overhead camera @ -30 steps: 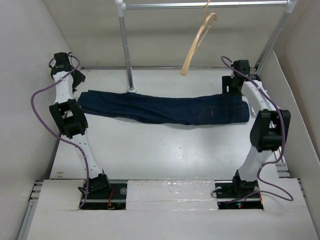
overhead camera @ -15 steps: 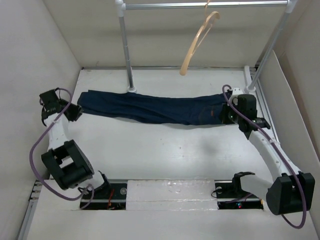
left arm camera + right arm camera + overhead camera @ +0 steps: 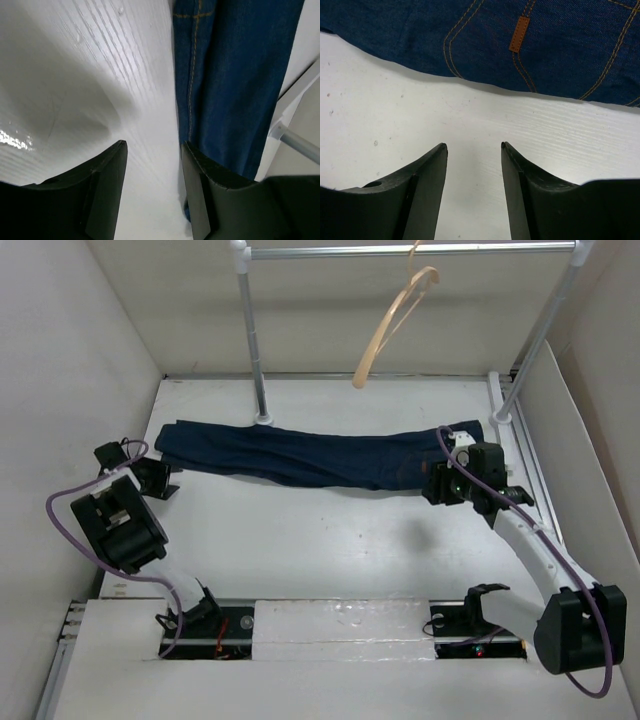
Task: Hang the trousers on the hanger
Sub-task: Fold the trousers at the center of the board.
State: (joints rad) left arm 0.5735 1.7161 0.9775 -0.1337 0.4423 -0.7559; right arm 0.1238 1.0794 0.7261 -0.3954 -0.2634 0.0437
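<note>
- Trousers (image 3: 320, 455): dark denim jeans lying flat on the white table (image 3: 320, 560), stretched from 9 o'clock to 3 o'clock, with the waistband at the 3 o'clock end.
- Tan patch (image 3: 519, 34): visible on the denim in the right wrist view.
- Hanger (image 3: 385, 328): pale, hooked on the metal rail (image 3: 400, 250) at 12 o'clock from the jeans, hanging tilted and well apart from the cloth.
- Left gripper (image 3: 152, 150): jaws apart and holding nothing. It sits low at 7 o'clock from the leg ends, with one finger just beside the denim edge.
- Right gripper (image 3: 472, 147): jaws apart and empty over bare table, at 6 o'clock from the waistband end, near the cloth edge.
</note>
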